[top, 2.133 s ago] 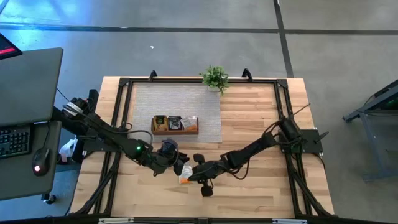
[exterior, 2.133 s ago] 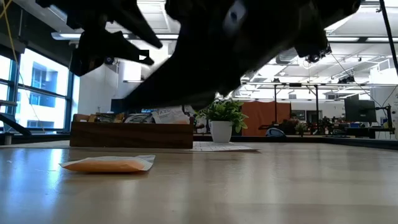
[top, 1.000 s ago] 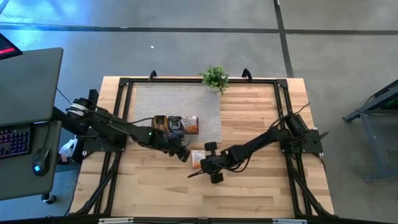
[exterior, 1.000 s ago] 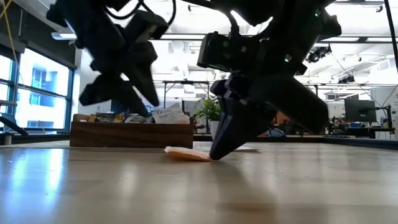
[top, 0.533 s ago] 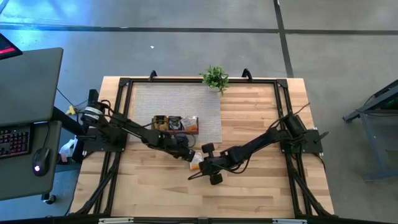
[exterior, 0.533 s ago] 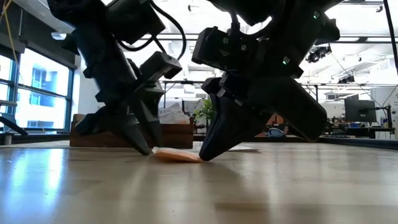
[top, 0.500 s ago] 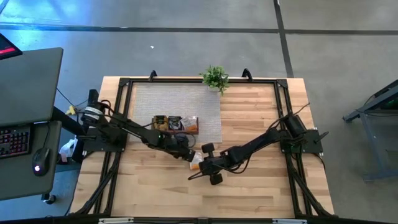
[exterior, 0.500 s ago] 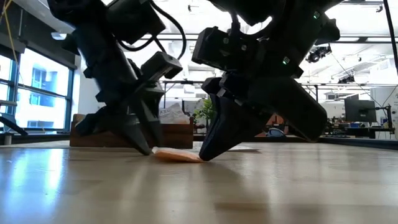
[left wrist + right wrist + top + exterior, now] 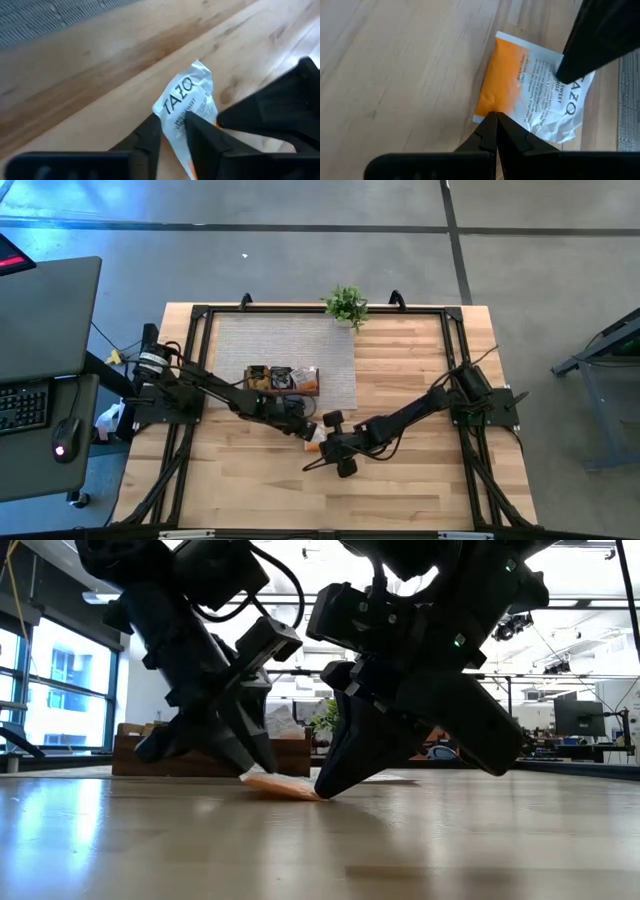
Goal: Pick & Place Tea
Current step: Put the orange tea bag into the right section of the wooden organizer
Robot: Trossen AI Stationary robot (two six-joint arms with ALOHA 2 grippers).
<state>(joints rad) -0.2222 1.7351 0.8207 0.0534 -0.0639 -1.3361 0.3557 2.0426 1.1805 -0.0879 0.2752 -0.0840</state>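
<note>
Table (image 9: 410, 480): light wooden top with a grey mat (image 9: 285, 340) at the far middle and a small potted plant (image 9: 345, 305) at the mat's far corner.

Tray (image 9: 283, 385): brown wooden box with compartments, on the mat's near edge, holding several sachets; the compartments can be told apart by their different-looking sachets.

Tea sachet (image 9: 532, 105): orange and white, printed "TAZO", lying flat on the bare wood just in front of the tray, between the two grippers (image 9: 314, 438).

Left gripper (image 9: 172, 127): down at the sachet's tray-side edge, fingers narrowly parted with the white end of the sachet between them; a firm pinch cannot be confirmed.

Right gripper (image 9: 496, 130): down at the sachet's opposite, orange edge, fingers pressed together to a point touching that edge, nothing between them.

Low view: both grippers meet the table at the sachet (image 9: 283, 787), left gripper (image 9: 250, 768) on one side, right gripper (image 9: 330, 783) on the other.
</note>
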